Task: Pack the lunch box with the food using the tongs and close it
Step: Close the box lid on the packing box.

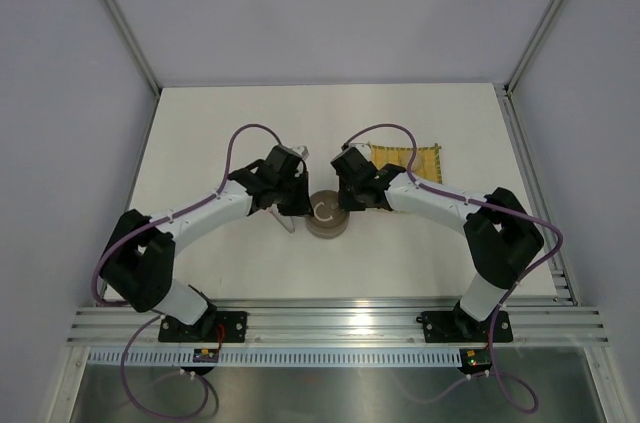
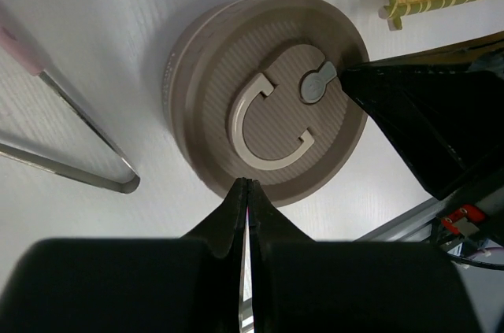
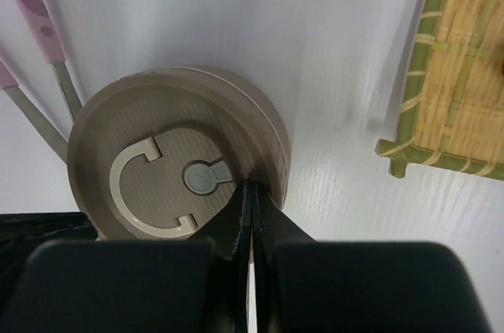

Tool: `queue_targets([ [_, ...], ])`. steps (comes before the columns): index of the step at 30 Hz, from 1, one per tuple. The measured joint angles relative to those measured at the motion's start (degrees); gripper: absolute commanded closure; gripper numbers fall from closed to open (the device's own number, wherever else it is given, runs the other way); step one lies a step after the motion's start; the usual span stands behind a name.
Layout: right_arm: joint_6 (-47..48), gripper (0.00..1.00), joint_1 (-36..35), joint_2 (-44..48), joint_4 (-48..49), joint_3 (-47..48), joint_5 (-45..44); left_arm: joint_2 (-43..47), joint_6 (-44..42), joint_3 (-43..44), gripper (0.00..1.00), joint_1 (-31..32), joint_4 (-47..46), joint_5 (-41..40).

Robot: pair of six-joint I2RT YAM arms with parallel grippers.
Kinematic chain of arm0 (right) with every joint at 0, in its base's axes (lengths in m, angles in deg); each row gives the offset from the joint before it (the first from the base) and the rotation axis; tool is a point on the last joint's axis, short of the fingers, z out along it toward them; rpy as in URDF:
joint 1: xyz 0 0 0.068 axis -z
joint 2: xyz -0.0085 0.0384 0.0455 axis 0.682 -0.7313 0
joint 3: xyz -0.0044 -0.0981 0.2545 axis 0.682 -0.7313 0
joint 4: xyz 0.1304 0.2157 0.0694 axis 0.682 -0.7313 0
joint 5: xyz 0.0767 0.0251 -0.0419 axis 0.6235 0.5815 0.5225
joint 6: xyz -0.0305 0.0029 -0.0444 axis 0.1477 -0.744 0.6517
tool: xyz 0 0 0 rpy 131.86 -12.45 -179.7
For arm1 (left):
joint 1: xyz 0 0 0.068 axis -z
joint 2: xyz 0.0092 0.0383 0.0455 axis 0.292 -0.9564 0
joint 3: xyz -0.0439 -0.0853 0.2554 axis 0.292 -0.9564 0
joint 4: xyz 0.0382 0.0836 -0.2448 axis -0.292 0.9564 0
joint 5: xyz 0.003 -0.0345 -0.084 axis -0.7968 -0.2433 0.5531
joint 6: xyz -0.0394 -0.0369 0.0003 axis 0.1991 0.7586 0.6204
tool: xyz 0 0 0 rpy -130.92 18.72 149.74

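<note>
Elbows flared outward, our left arm [image 1: 200,215] and right arm [image 1: 435,198] fold in over the table [image 1: 220,123]. Both pairs of jaws are pinched fully together, gripping nothing, tips at opposite edges of the lid [image 2: 268,128] seated on the lunch box [image 1: 326,218]. Tongs [image 2: 124,184] lie just beside it, on our left.

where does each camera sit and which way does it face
Top external: above, behind the bases, looking down on the table; left arm, right arm whole, left tool and right tool flanking the closed lunch box.
Left wrist: on the left arm, looking down past its shut tool at the lunch box rim.
Right wrist: likewise, from the opposite side.
Both wrist views share the lunch box, tongs and mat.
</note>
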Motion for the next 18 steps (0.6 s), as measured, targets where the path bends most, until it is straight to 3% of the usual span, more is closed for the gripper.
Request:
queue_targets([
  [18, -0.63, 1.00, -1.66, -0.04, 2.01, -0.66, -1.97, -4.28, 0.48, 0.00, 1.00, 0.17, -1.49, 0.83],
])
